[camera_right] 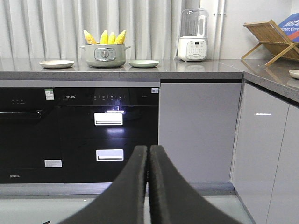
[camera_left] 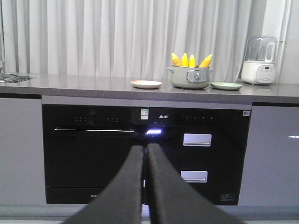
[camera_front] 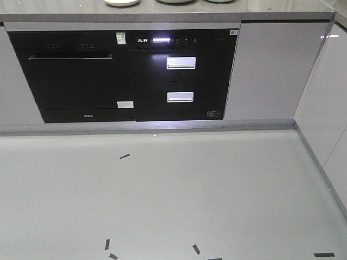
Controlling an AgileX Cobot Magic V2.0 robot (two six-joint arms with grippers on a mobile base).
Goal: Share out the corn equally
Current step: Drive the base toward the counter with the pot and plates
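Several yellow cobs of corn (camera_left: 191, 60) (camera_right: 105, 37) stand upright in a grey-green pot (camera_left: 189, 77) (camera_right: 105, 56) on the countertop. A beige plate (camera_left: 145, 84) (camera_right: 56, 64) lies left of the pot and a pale green plate (camera_left: 226, 86) (camera_right: 144, 63) right of it. My left gripper (camera_left: 145, 150) and right gripper (camera_right: 148, 150) are both shut on nothing, held low in front of the cabinets, far from the counter. In the front view only the plates' and pot's lower edges (camera_front: 122, 2) show at the top.
Under the grey countertop (camera_left: 84, 86) are a black built-in oven (camera_front: 73, 76) and a drawer unit with two silver handles (camera_front: 180, 63). A white blender (camera_right: 193, 37) stands on the counter at the right, with a wooden rack (camera_right: 271, 39) beyond it. Black tape marks (camera_front: 124, 156) dot the floor.
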